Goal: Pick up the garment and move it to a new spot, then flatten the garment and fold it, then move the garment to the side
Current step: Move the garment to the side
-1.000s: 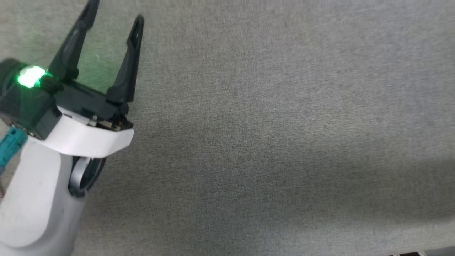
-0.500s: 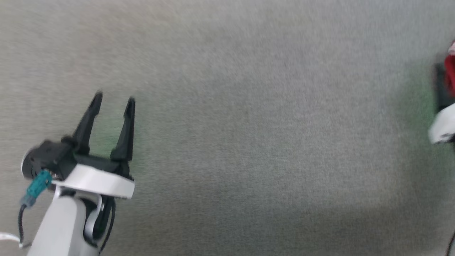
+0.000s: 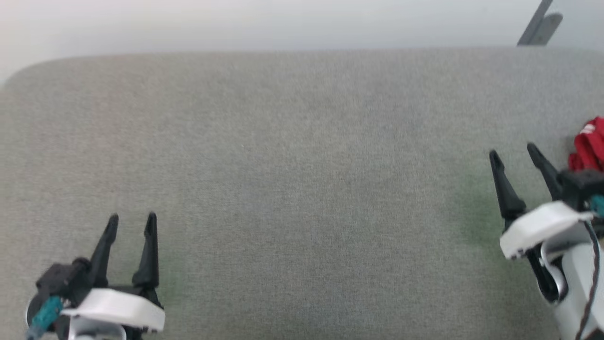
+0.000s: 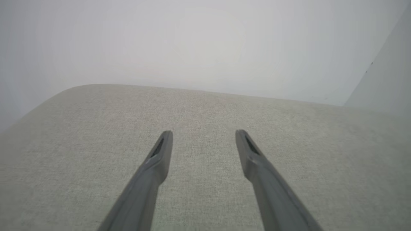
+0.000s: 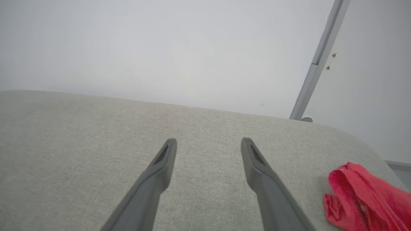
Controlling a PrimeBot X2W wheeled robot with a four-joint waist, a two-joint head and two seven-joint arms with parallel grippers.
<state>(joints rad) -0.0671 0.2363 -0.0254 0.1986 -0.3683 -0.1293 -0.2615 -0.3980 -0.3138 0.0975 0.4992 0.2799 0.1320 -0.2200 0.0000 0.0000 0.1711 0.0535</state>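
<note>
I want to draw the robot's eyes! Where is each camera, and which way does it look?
Head view: on the head, looking forward and down at the grey surface; open left end effector lower left, open right end effector right, near the red garment.
Left wrist view: on the left wrist, looking along its own fingers over the surface toward a pale wall.
Right wrist view: on the right wrist, looking along its fingers; garment lower right.
Shared: head and right wrist views both show the garment and a grey pole.

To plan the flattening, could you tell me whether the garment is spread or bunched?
Bunched: the garment lies as a crumpled red heap with visible folds on the gray surface.
</note>
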